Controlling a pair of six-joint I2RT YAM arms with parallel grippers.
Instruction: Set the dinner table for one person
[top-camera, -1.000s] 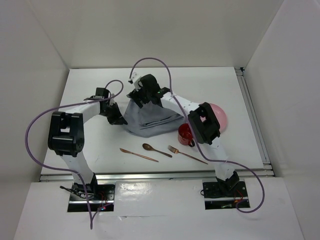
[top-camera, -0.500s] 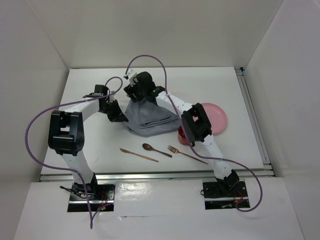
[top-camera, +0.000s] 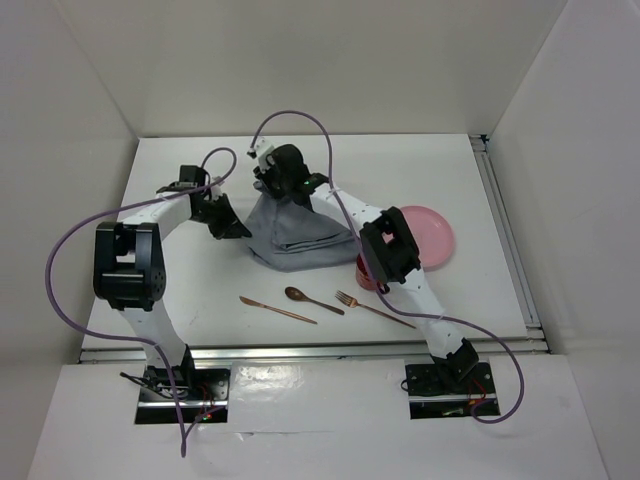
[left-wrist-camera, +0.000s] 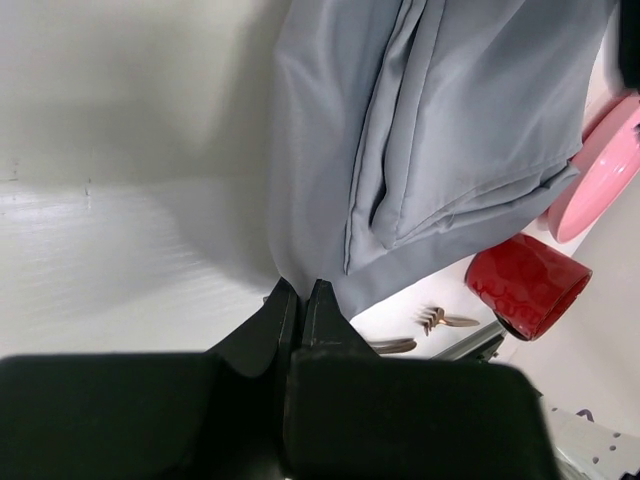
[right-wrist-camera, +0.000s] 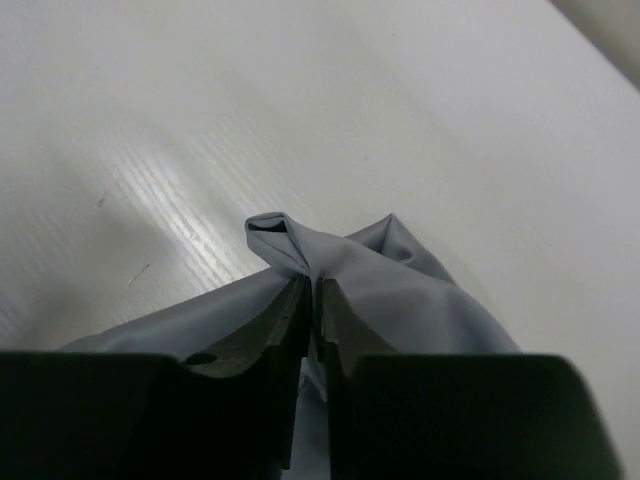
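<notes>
Right gripper (right-wrist-camera: 308, 285): jaws pinched on a bunched fold of grey cloth (right-wrist-camera: 400, 290) at its tips. Left gripper (left-wrist-camera: 300, 296): jaws closed on the cloth's near corner.

No readable writing, label, brand or number shows on the grey folded fabric cloth (top-camera: 300, 238), red cup (left-wrist-camera: 525, 283) or round pink plate (top-camera: 436, 232).

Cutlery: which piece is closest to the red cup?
The fork, rightmost of the three, right by the cup; the spoon and knife lie farther left.
</notes>
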